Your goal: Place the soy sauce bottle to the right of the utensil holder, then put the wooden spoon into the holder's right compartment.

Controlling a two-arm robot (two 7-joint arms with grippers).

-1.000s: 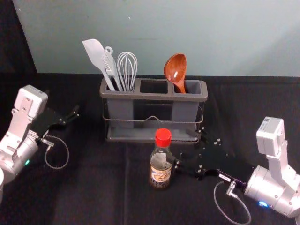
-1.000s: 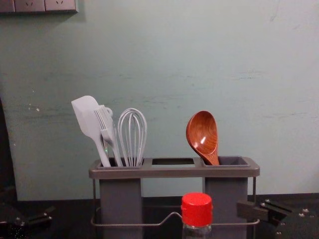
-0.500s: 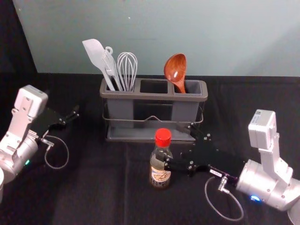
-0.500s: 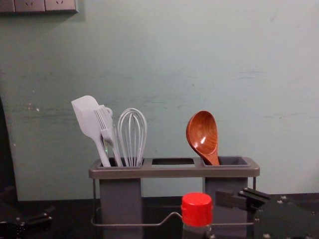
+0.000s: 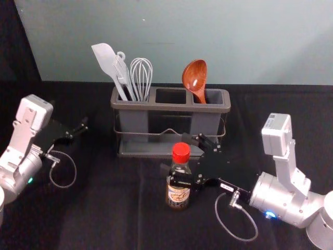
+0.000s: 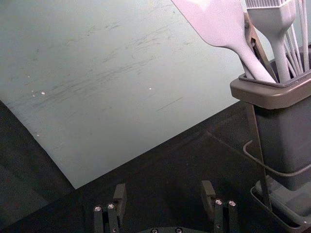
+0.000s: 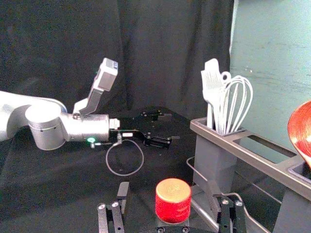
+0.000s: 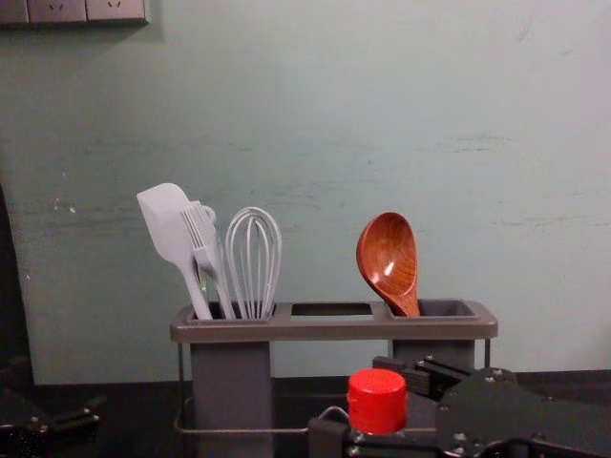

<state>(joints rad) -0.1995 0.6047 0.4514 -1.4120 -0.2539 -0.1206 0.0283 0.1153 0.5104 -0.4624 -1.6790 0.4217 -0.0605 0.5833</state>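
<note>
The black cloth (image 5: pixel 104 213) carries the holder (image 5: pixel 167 107) toward twelve o'clock and the upright bottle (image 5: pixel 178 195), near the holder's six o'clock side.

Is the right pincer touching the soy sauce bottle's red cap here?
Apart. The right wrist view shows the red cap between the spread fingers of the right pincer, with a visible gap on either side.

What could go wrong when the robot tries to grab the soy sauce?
The right gripper has its fingers open around the soy sauce bottle. If one finger pushes first, the bottle might tip, because it's tall and thin.

One finger is also close to the holder's wire rail, so it could bump it. That might shake the wooden spoon leaning in the holder.
</note>
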